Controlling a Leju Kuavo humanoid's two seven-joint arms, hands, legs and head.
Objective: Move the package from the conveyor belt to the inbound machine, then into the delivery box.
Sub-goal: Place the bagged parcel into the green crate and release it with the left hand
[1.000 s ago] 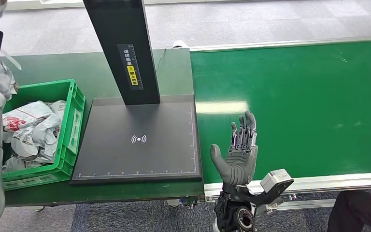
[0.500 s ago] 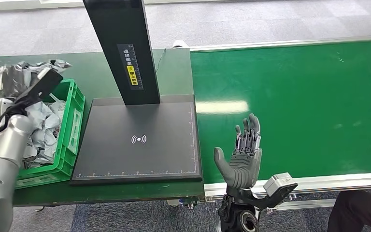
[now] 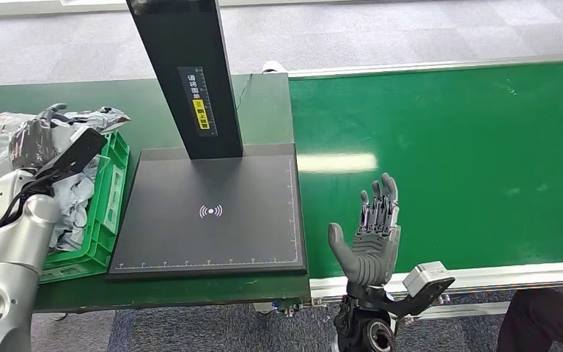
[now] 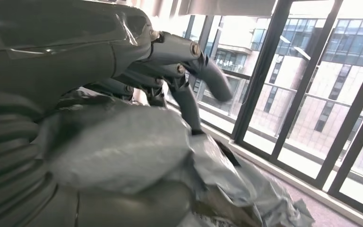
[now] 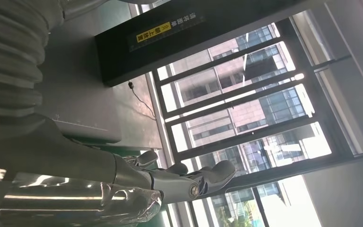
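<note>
Since the earlier frames, we record that the left arm has come down over the green delivery box (image 3: pixel 114 167), bringing the left hand (image 3: pixel 40 136) above the box's far end, while the right hand (image 3: pixel 372 235) has barely shifted. The left wrist view shows the left hand's fingers (image 4: pixel 189 101) curled round a crumpled grey package (image 4: pixel 123 151), so we judge it grasped. In the head view the package (image 3: pixel 81 117) sits over the box's back rim, directly under those fingers, with other bags already lying in the box. The right hand stands upright and released, holding nothing, at the near edge of the conveyor belt (image 3: pixel 469 147), well apart from the box. The inbound machine (image 3: pixel 212 213) lies between the two hands. We judge that release turns on the package hanging inside the rim, not outside it.
</note>
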